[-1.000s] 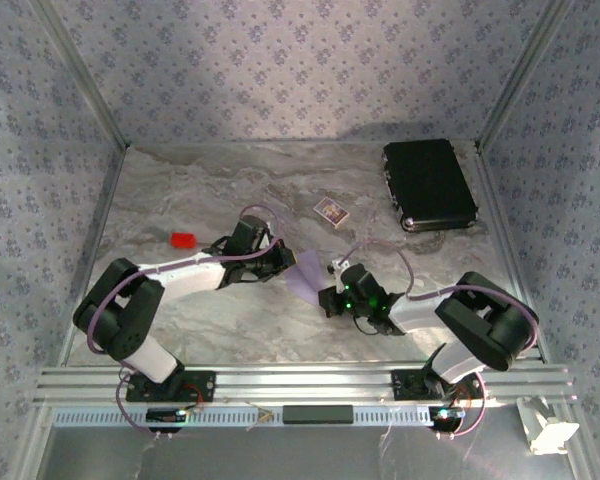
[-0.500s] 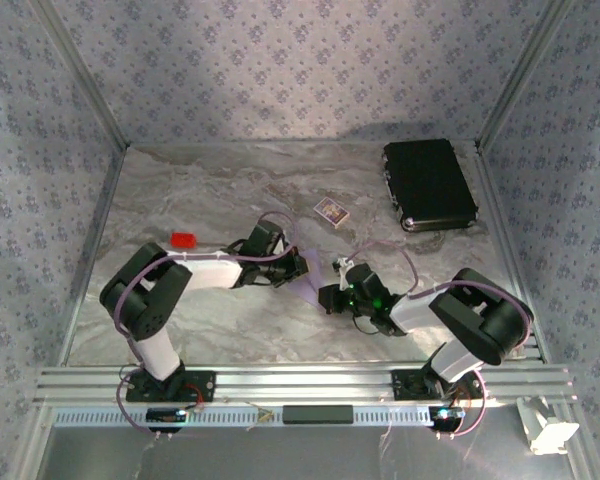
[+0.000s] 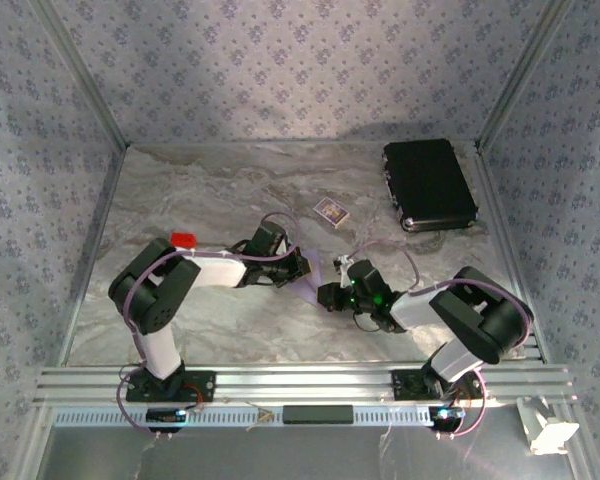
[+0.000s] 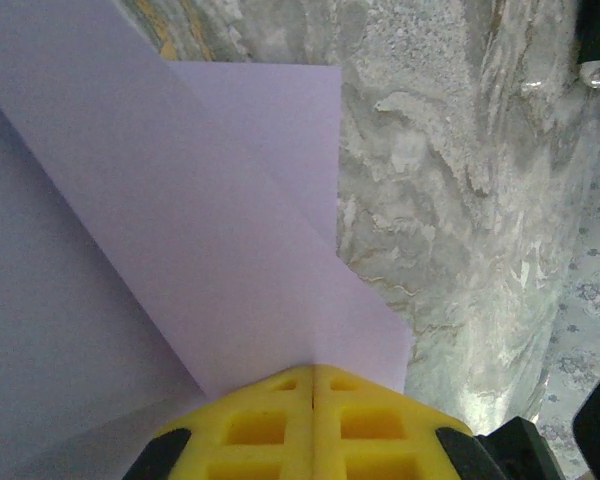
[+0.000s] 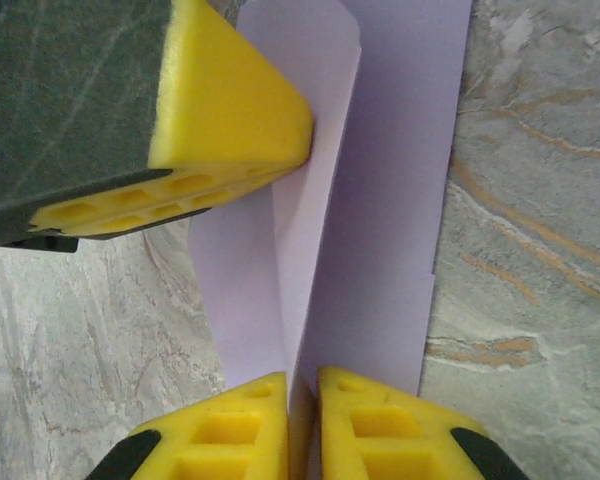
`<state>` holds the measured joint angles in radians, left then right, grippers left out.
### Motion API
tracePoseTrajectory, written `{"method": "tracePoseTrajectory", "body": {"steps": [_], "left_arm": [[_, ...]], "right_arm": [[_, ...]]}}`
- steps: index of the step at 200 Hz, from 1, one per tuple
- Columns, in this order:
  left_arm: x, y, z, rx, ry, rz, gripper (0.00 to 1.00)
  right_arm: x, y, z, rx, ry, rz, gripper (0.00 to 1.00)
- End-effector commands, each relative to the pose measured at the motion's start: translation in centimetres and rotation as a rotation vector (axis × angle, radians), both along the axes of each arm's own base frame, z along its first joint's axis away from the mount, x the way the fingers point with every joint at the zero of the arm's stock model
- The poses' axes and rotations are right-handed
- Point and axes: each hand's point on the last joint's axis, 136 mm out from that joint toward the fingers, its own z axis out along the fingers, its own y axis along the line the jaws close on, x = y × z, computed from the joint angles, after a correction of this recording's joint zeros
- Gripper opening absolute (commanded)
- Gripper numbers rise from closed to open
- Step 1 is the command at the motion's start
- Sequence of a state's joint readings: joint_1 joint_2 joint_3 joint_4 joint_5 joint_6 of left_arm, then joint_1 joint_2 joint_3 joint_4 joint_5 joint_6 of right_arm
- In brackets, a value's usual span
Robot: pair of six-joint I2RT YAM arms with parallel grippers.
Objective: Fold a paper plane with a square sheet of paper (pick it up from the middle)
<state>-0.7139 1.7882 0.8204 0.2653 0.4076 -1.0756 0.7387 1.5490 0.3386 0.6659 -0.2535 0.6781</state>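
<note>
The square sheet of paper (image 3: 305, 287), pale lilac and folded into layers, hangs between my two grippers just above the marble table, near the centre, a little toward the front. My left gripper (image 3: 296, 268) is shut, and the paper's creases (image 4: 180, 200) run straight into the seam of its yellow fingertips (image 4: 313, 368). My right gripper (image 3: 327, 297) faces it from the right. An upright fold of the paper (image 5: 390, 200) stands in the narrow slit between the right gripper's yellow pads (image 5: 302, 378). In the right wrist view, the left gripper's yellow finger (image 5: 230, 100) touches a flap of the paper.
A black case (image 3: 429, 185) lies at the back right. A small patterned card (image 3: 330, 211) lies behind the grippers. A small red block (image 3: 184, 239) sits to the left, close to the left arm's elbow. Patterned walls close in the table on three sides.
The left arm has swung right and brought its gripper close to the right gripper, so less of the paper shows between them. The right gripper has hardly moved.
</note>
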Motion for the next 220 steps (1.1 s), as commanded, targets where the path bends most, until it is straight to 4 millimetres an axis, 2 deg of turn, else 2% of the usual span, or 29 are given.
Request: {"method": "tracePoseTrajectory", "body": {"steps": [1,64,143,220], "left_arm": [[0.5,-0.8,0.8,-0.025,-0.014,-0.008,0.0],[0.4,-0.9,0.2,-0.017,-0.007,-0.015,0.0],[0.7,-1.2,-0.2,-0.011,-0.005,-0.02,0.0],[0.7,-1.2,-1.0,0.014,0.005,-0.033,0.0]], "right_arm": [[-0.8,-0.2,-1.4,-0.026,0.084,0.007,0.14],[-0.8,-0.7,-2.2,-0.034,0.128,-0.029,0.07],[-1.1,-1.0,-3.5,-0.055,0.198,-0.05,0.06],[-1.3,-1.2,-3.7,-0.059,0.227,-0.057,0.06]]}}
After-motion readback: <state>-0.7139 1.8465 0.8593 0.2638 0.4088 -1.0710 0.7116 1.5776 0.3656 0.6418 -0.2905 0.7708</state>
